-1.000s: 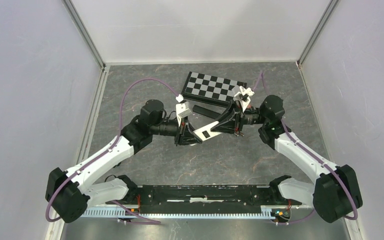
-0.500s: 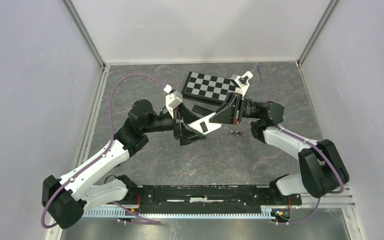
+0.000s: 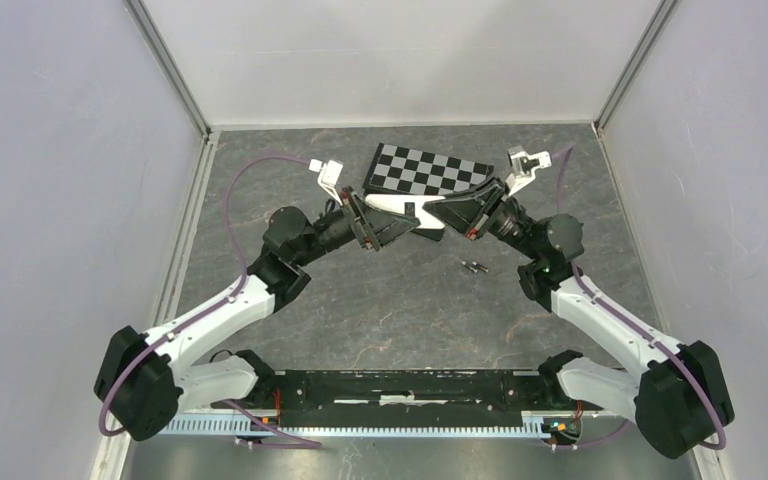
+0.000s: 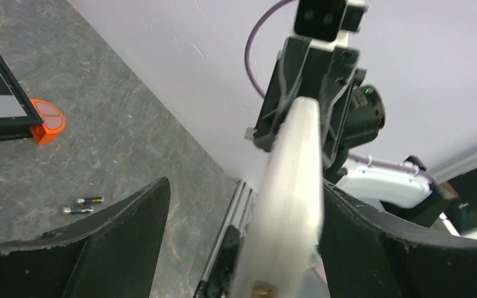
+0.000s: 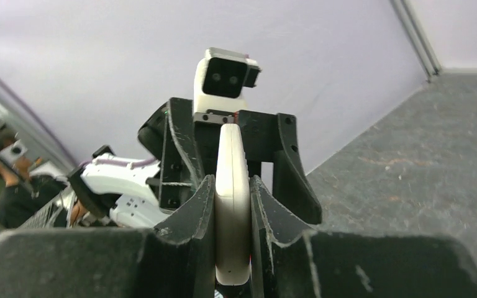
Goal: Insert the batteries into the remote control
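Note:
A white remote control (image 3: 415, 212) hangs in the air in front of the checkerboard, held edge-on between the two arms. My right gripper (image 3: 442, 216) is shut on one end of it; in the right wrist view both fingers press the remote (image 5: 231, 205) at the right gripper (image 5: 231, 181). My left gripper (image 3: 397, 224) is open around the other end. In the left wrist view the remote (image 4: 292, 186) lies near the right finger, with a wide gap on the left of the left gripper (image 4: 245, 186). Two batteries (image 3: 475, 266) lie on the table, also seen as batteries (image 4: 84, 205).
A black-and-white checkerboard (image 3: 425, 172) lies at the back of the table. An orange piece (image 4: 46, 121) sits by its corner. White walls close in the sides and back. The arms' bases and a black rail (image 3: 410, 390) run along the near edge.
The left gripper has opened and the right has closed tighter on the remote. Both arms carried the remote up and back toward the checkerboard, uncovering the two batteries.

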{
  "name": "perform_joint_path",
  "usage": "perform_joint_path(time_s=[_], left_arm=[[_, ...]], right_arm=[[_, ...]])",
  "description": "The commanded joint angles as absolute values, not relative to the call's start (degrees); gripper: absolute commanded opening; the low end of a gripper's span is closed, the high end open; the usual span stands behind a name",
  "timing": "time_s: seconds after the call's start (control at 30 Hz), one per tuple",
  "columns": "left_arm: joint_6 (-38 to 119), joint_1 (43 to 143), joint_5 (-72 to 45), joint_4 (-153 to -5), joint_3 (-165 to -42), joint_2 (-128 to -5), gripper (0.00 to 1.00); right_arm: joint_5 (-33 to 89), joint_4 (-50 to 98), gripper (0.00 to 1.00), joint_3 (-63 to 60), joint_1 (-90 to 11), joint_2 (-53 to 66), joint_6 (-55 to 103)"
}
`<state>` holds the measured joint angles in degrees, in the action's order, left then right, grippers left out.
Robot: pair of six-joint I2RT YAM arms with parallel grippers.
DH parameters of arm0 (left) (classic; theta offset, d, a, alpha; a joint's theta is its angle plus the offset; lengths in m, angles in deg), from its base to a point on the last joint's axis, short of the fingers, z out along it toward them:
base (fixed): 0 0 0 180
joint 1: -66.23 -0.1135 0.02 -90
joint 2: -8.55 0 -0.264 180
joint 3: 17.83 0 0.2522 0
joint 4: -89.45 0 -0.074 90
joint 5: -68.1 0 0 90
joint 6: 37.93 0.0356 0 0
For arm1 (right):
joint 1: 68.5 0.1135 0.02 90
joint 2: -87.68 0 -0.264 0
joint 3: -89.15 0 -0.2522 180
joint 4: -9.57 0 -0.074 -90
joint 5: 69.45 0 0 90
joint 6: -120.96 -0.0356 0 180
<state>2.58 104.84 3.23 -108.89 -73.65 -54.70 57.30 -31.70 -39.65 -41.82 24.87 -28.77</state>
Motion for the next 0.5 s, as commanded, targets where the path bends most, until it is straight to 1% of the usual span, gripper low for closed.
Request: perform_joint_path(time_s=[0.0, 0.07, 0.13, 0.17, 0.3, 0.4, 0.47], left_arm=[[-8.61, 104.95, -1.70, -123.81, -70.89, -57.25, 0.87], [-8.90, 104.90, -2.62, -125.22, -70.41, -57.76, 0.84], [-9.26, 104.95, -3.29, -125.60, -70.33, -57.98, 0.79], [-9.69, 104.90, -3.53, -125.89, -70.26, -57.99, 0.76], [-12.22, 104.90, -3.79, -126.98, -69.76, -58.39, 0.56], [-13.94, 104.95, -2.00, -127.15, -70.44, -59.41, 0.50], [-15.77, 104.90, -1.42, -128.11, -70.53, -60.36, 0.50]], right_arm=[[45.42, -27.52, 0.00, -43.28, -40.13, 25.41, -30.76], [42.94, -27.80, 0.00, -45.29, -39.31, 25.66, -33.68], [39.85, -27.36, 0.00, -47.06, -38.44, 26.31, -34.93], [38.21, -27.22, 0.00, -47.87, -38.05, 26.64, -35.20], [34.49, -25.66, 0.00, -49.21, -37.48, 27.54, -35.92], [32.95, -25.10, 0.00, -50.00, -37.48, 27.56, -36.60], [31.81, -25.90, 0.00, -50.95, -37.33, 27.53, -38.46]])
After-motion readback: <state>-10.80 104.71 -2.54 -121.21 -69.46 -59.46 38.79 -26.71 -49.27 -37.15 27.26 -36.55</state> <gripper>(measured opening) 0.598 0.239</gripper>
